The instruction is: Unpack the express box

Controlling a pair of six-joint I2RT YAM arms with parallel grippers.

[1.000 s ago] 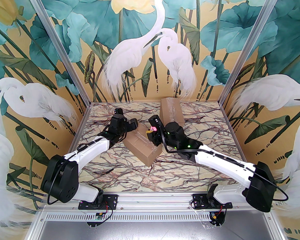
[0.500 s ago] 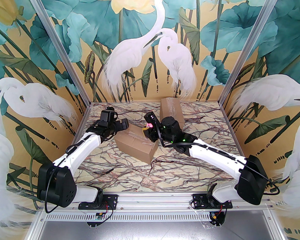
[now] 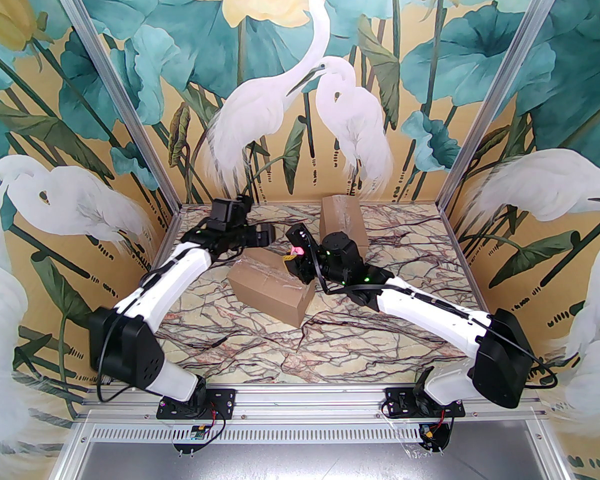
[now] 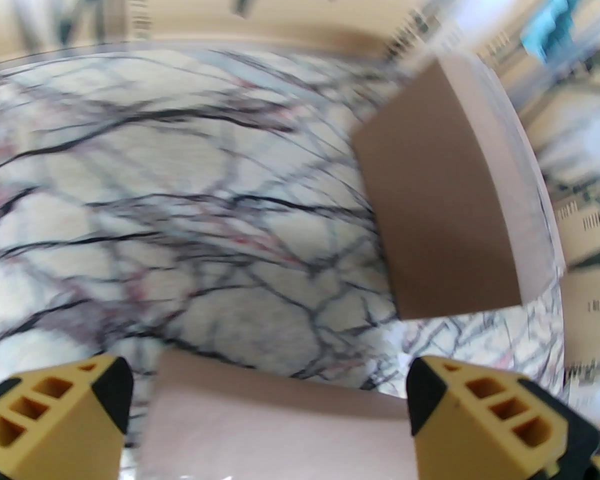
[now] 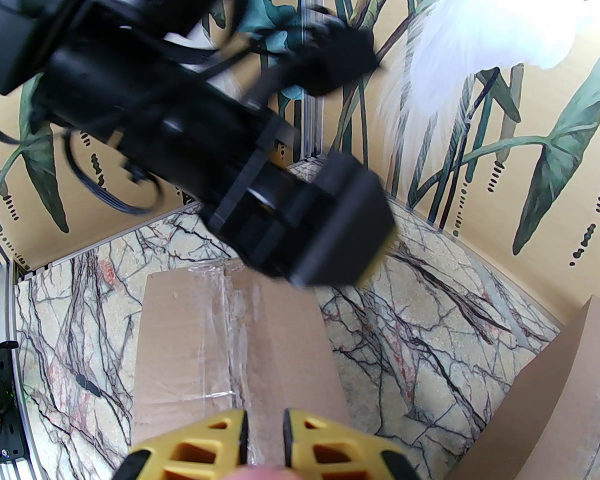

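Observation:
A brown, tape-sealed express box lies flat and slantwise in the middle of the marble table. My left gripper hangs open over its far left end. In the left wrist view its yellow fingers stand wide on either side of that box end; whether they touch it I cannot tell. My right gripper is at the box's far right edge, shut on a small pink object. In the right wrist view the gripper shows a narrow slit, pointing down at the taped box top.
A second brown box lies lengthwise at the back of the table, just behind the right arm, also seen as the box and the box. The left arm's black wrist hangs close in front of the right wrist camera. Painted walls close three sides.
The box slid and turned toward the left, then settled. My left gripper swung from its left side up over its far end. My right gripper shifted back and left with the pink object.

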